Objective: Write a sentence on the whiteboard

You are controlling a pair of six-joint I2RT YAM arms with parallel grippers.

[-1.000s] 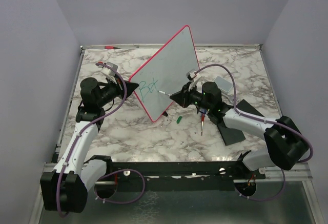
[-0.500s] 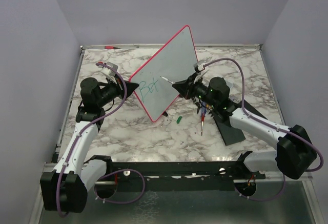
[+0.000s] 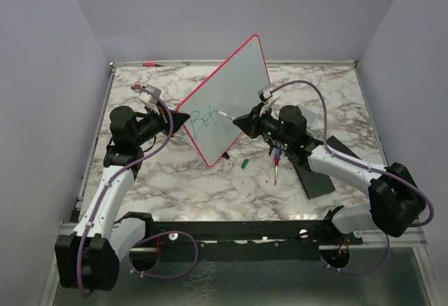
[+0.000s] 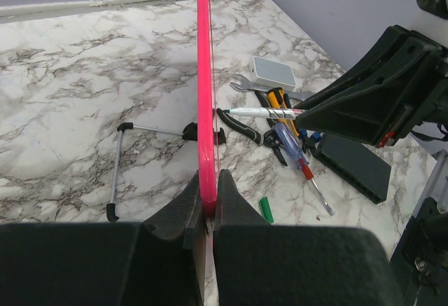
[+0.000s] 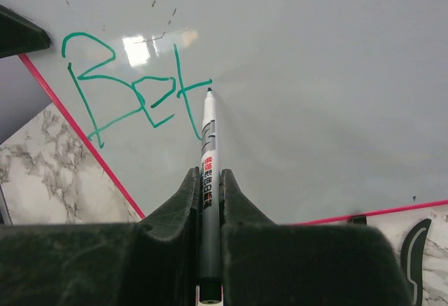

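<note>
The whiteboard [image 3: 234, 89] stands tilted on one corner on the marble table, white with a red-pink rim. Green letters "Bet" [image 3: 203, 118] are written on it. My left gripper [image 3: 183, 121] is shut on the board's left rim; the left wrist view shows the jaws clamped on the pink edge [image 4: 204, 110]. My right gripper [image 3: 239, 120] is shut on a grey marker [image 5: 208, 152]. The marker's tip [image 5: 208, 91] touches the board at the right end of the t's crossbar. The board fills the right wrist view [image 5: 315, 75].
A green marker cap [image 3: 244, 164] lies on the table below the board. Screwdrivers [image 3: 277, 166], pliers, a wrench [image 4: 241, 82], a small grey box [image 4: 274, 72] and a black pad [image 3: 318, 173] lie right of the board. A red marker [image 3: 149, 64] lies at the back edge.
My right gripper with the marker rose from low on the board, swung right, then came back left to the t's crossbar. The left gripper and board have not moved.
</note>
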